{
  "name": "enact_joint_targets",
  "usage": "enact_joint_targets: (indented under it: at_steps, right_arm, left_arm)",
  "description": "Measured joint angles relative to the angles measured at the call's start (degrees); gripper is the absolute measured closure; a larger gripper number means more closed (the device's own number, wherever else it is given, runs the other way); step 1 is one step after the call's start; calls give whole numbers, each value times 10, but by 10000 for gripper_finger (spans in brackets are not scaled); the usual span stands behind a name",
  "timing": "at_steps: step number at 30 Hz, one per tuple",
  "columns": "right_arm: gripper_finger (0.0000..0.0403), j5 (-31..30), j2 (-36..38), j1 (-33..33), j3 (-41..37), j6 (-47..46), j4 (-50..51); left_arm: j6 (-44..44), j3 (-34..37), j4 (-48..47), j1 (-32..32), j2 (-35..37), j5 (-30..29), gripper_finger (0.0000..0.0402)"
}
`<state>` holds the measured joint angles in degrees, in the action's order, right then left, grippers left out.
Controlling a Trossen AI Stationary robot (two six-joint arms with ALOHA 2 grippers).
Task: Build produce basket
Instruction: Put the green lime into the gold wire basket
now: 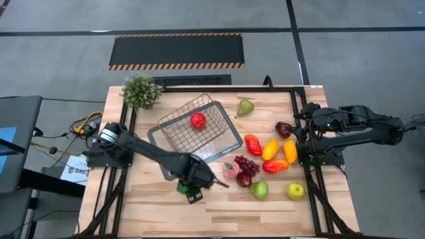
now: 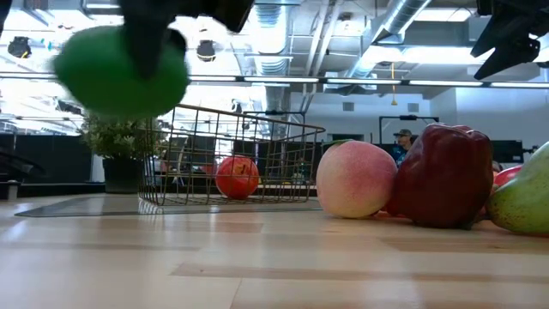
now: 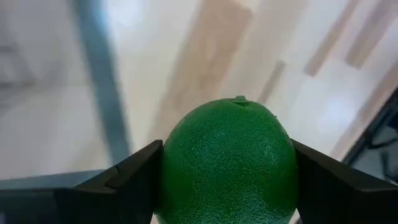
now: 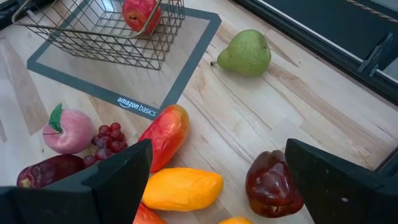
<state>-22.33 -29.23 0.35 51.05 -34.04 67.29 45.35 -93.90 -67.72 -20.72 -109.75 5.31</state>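
Observation:
My left gripper (image 1: 191, 192) hangs over the table's near middle, shut on a round green lime (image 3: 227, 165). In the low view the lime (image 2: 120, 70) floats well above the wood. The wire basket (image 1: 196, 123) stands on its grey tray (image 1: 229, 143) and holds one red fruit (image 1: 198, 120). The other produce lies on the table right of the tray: a peach (image 1: 231, 169), grapes (image 1: 247, 163), a green apple (image 1: 259, 190) and a pear (image 1: 246, 107). My right gripper (image 4: 217, 168) waits open above the table's right edge. My left gripper pinches the lime between its two fingers, one finger (image 3: 134, 177) on each of its opposite sides (image 3: 171, 180). The fingers point down from above. The lime is lifted clear of the table, its stem nub (image 3: 239, 99) turned away from the gripper.
A bushy potted plant (image 1: 141, 91) stands at the far left corner. Red, yellow and orange pieces (image 1: 269, 149) and a dark red pepper (image 1: 284, 129) crowd the right side. Bare wood (image 1: 153, 206) lies near and left of the left gripper.

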Motion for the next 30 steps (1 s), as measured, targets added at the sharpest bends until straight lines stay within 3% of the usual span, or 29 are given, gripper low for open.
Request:
enact_joint_targets:
  at_steps: [9, 16, 22, 30]
  right_arm:
    - [17, 0, 0, 0, 0, 0, 0]
    - [17, 0, 0, 0, 0, 0, 0]
    - [17, 0, 0, 0, 0, 0, 0]
    - [17, 0, 0, 0, 0, -9, 0]
  left_arm:
    - [-85, -224, -122, 81, 0, -81, 120]
    - [-156, -347, -174, 171, 1, -244, 119]
    - [-239, -333, -138, 249, 1, -266, 118]
    - [-322, -195, 3, 317, -2, -181, 118]
